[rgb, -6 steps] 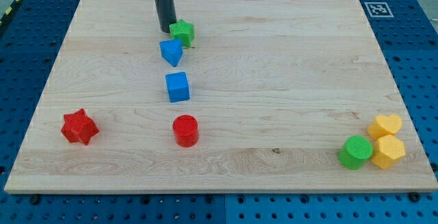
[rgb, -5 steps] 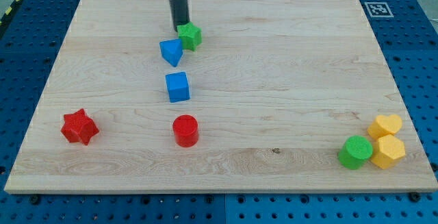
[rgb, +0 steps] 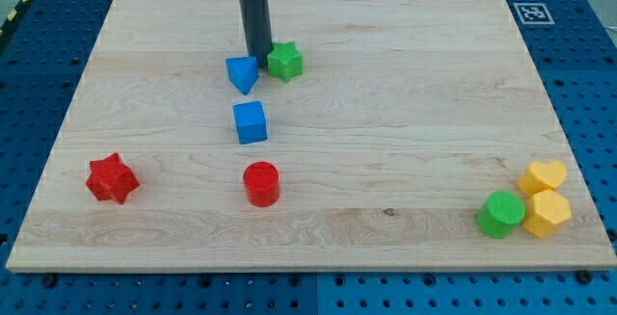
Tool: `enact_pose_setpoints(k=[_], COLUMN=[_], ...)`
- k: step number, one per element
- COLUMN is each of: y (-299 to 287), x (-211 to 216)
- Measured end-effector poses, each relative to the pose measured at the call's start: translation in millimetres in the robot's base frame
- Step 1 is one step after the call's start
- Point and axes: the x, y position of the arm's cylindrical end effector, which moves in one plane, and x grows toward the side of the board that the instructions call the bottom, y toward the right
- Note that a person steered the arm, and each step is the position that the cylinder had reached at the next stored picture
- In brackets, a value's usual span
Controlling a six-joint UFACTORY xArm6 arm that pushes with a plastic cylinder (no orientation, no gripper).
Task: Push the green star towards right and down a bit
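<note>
The green star [rgb: 284,62] lies in the upper middle of the wooden board [rgb: 405,113]. My tip [rgb: 259,61] stands just to the star's left, touching or nearly touching it. A blue block with a pointed lower end [rgb: 242,73] sits close to the tip's lower left. The rod rises from the tip out of the view's top.
A blue cube [rgb: 250,122] lies below the blue pointed block. A red cylinder [rgb: 261,183] is lower still and a red star [rgb: 112,178] is at the lower left. A green cylinder [rgb: 501,213], a yellow heart [rgb: 543,175] and a yellow hexagon [rgb: 547,213] cluster at the lower right.
My tip has moved right and down a little. The green star has slid right and slightly down, away from the blue pointed block. The other blocks have not moved.
</note>
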Motion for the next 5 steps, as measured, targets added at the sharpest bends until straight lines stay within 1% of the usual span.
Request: enact_pose_setpoints(k=[1,2,3,5], y=[23.2,50.2,77.6,76.8], x=[0.4,-20.1,-10.7,34.1])
